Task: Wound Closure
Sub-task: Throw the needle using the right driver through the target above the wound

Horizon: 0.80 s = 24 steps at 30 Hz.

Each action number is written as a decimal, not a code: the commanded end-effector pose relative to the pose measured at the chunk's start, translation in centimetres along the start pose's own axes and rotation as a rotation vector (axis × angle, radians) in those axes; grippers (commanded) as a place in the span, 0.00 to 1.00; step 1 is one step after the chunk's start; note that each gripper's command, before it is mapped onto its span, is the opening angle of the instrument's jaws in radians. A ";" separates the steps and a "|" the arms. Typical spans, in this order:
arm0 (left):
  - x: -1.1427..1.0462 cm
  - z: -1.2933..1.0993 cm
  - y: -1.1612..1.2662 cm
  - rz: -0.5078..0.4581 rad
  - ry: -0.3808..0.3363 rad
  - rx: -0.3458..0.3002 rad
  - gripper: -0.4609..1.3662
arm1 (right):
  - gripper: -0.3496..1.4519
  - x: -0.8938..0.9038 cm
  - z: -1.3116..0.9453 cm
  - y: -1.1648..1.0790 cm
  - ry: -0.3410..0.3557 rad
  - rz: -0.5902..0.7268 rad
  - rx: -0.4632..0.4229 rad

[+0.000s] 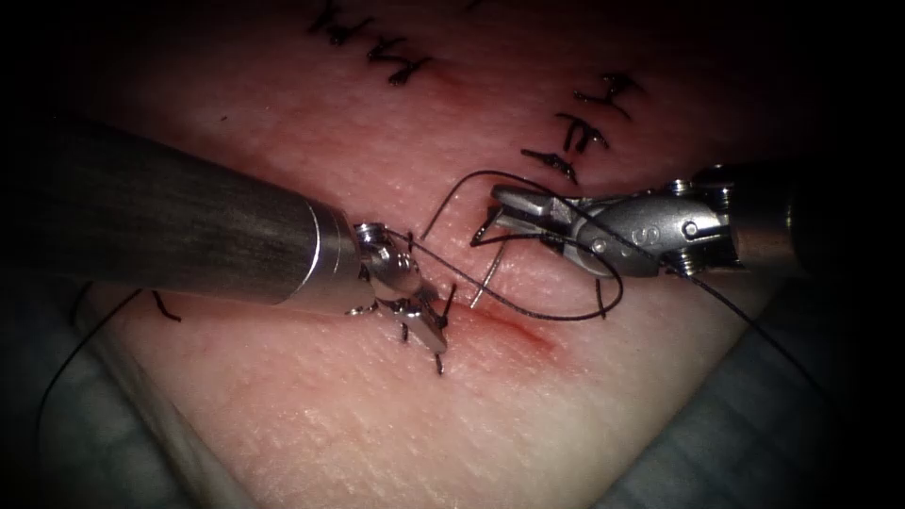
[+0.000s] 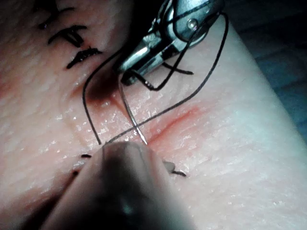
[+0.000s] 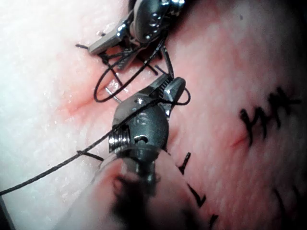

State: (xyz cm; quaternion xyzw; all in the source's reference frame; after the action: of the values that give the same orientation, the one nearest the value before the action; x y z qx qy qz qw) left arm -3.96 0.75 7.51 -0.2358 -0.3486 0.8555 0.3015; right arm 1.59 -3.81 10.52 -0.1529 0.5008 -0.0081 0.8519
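The needle [image 1: 489,270] hangs from the right tool [image 1: 498,209], clamped near its blunt end, its tip free just above the cut [image 1: 514,332], out of the tissue [image 1: 528,424]. Thread [image 1: 556,316] loops round that tool (several turns, it seems). The left tool [image 1: 426,325] rests at the cut's left end; whether its jaws grip anything, I cannot tell.

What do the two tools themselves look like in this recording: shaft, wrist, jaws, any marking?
Left tool: a thick, dark grey shaft with a faint streaked sheen, ending in a bright polished metal collar; beyond it a small silver wrist and short metal jaws. Right tool: a silver, rounded wrist housing with visible pins and screws, stamped with what looks like an S, tapering to slim metal jaws with a ridged inner face.
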 end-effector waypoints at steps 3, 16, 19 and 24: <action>0.01 0.01 0.00 0.000 -0.001 0.001 0.50 | 0.00 0.01 0.00 0.00 0.000 -0.006 -0.007; 0.05 -0.05 0.06 0.026 0.041 -0.006 0.45 | 0.00 0.06 -0.05 0.13 -0.001 -0.088 -0.003; 0.08 -0.08 0.08 0.035 0.059 -0.009 0.45 | 0.00 0.08 -0.07 0.17 -0.001 -0.114 0.000; 0.15 -0.14 0.10 0.055 0.092 -0.011 0.50 | 0.00 0.10 -0.10 0.21 0.001 -0.127 -0.001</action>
State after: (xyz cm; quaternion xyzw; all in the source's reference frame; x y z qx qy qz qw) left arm -4.03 0.89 7.30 -0.2912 -0.3323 0.8485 0.2913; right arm 1.51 -3.64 10.33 -0.1822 0.4898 -0.0658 0.8500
